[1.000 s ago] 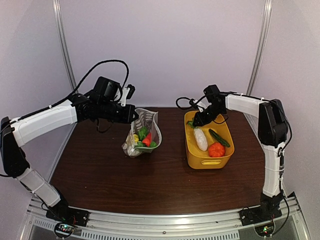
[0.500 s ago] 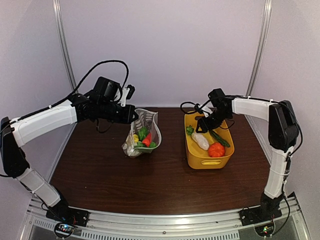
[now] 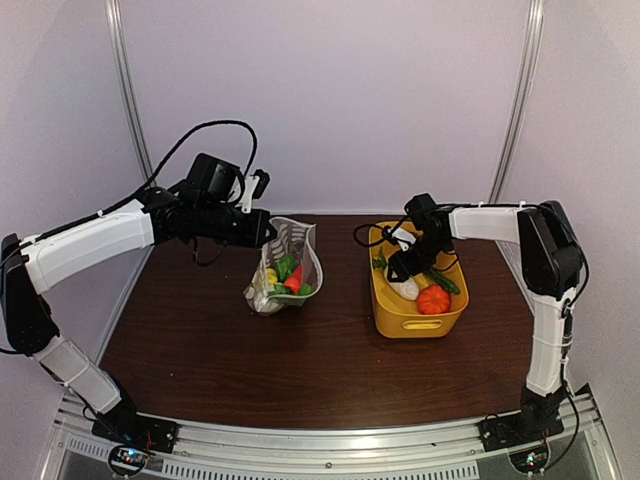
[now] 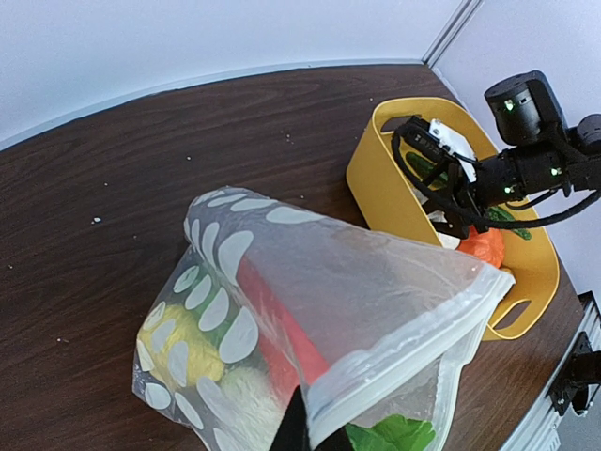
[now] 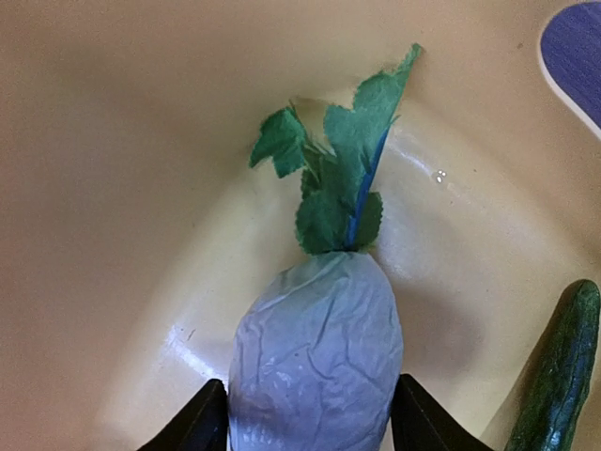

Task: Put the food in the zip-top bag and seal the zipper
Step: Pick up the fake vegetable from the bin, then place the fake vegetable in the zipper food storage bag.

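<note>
My left gripper (image 3: 268, 232) (image 4: 315, 434) is shut on the mouth edge of the dotted zip-top bag (image 3: 285, 270) (image 4: 329, 282), holding it up and open. The whitish zipper (image 4: 413, 329) runs along that edge. Inside the bag lie a yellow piece (image 4: 178, 348), a red piece (image 4: 272, 319) and leafy greens (image 4: 394, 434). My right gripper (image 3: 400, 270) (image 5: 315, 413) is down in the yellow basket (image 3: 385, 310), open, its fingers on either side of the white radish (image 5: 315, 348). The radish lies on the basket floor. Beside it are the green cucumber (image 5: 559, 376) and an orange piece (image 3: 433, 299).
The yellow basket (image 4: 376, 178) stands on the dark wooden table (image 3: 200, 340) to the right of the bag. Its walls close round my right gripper. White booth walls and metal posts surround the table.
My right gripper has opened wider and has come down and toward me inside the basket, onto the white radish. The left arm and the bag have not moved.
</note>
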`<action>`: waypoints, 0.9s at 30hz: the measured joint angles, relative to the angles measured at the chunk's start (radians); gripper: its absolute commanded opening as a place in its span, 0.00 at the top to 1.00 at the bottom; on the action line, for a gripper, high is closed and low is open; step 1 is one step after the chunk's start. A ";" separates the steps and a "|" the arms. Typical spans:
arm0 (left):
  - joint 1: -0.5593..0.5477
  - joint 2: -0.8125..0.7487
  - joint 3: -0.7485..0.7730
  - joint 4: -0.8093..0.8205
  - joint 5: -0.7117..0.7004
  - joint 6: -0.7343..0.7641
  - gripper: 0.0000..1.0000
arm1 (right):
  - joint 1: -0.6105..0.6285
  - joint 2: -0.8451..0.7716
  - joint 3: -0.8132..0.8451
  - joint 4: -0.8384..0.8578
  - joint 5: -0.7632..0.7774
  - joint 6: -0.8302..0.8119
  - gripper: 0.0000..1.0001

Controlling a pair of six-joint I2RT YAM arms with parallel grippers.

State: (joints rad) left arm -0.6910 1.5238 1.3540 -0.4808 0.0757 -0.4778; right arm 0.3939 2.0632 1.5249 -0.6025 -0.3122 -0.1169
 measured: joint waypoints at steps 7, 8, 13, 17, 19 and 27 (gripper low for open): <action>0.000 0.000 0.000 0.000 0.000 0.000 1.00 | 0.010 0.000 0.000 -0.001 -0.005 -0.006 0.57; 0.000 0.000 0.000 0.000 0.000 0.000 1.00 | 0.010 0.000 0.000 -0.003 -0.005 -0.010 0.58; 0.000 0.000 0.008 -0.003 0.000 0.000 1.00 | 0.010 -0.083 -0.010 -0.022 0.005 -0.013 0.59; 0.000 0.000 0.013 -0.001 0.003 0.000 1.00 | 0.008 -0.277 -0.011 -0.014 0.009 -0.024 0.64; 0.000 0.002 0.016 0.000 0.009 0.000 1.00 | 0.007 -0.366 -0.011 0.001 -0.011 -0.037 0.71; 0.000 0.027 0.064 0.007 0.037 -0.017 1.00 | 0.028 -0.574 -0.051 0.107 -0.245 -0.041 0.75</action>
State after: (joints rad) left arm -0.6910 1.5509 1.4181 -0.4740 0.1127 -0.4946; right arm 0.4217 1.4891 1.4738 -0.4957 -0.5575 -0.1577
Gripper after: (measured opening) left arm 0.009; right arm 0.486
